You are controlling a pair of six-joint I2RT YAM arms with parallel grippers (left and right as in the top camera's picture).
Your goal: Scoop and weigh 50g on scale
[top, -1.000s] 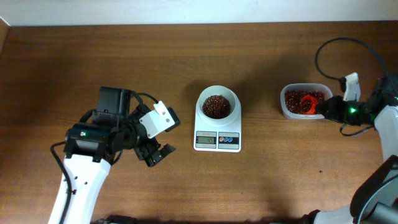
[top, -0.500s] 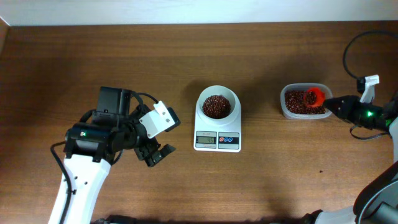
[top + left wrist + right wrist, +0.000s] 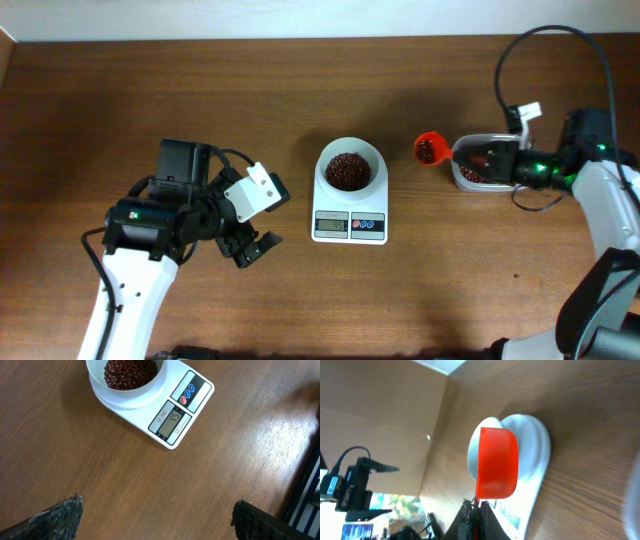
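Pinching the red scoop of beans, my right gripper has left the tub for the scale at nine o'clock; top-up next; left gripper spread.

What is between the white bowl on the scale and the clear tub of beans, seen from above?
A red scoop with beans in it is there, over bare table; the overhead view shows it.

Brown wooden table, clear plastic tub at right, red scoop just left of it, black cable looping behind.
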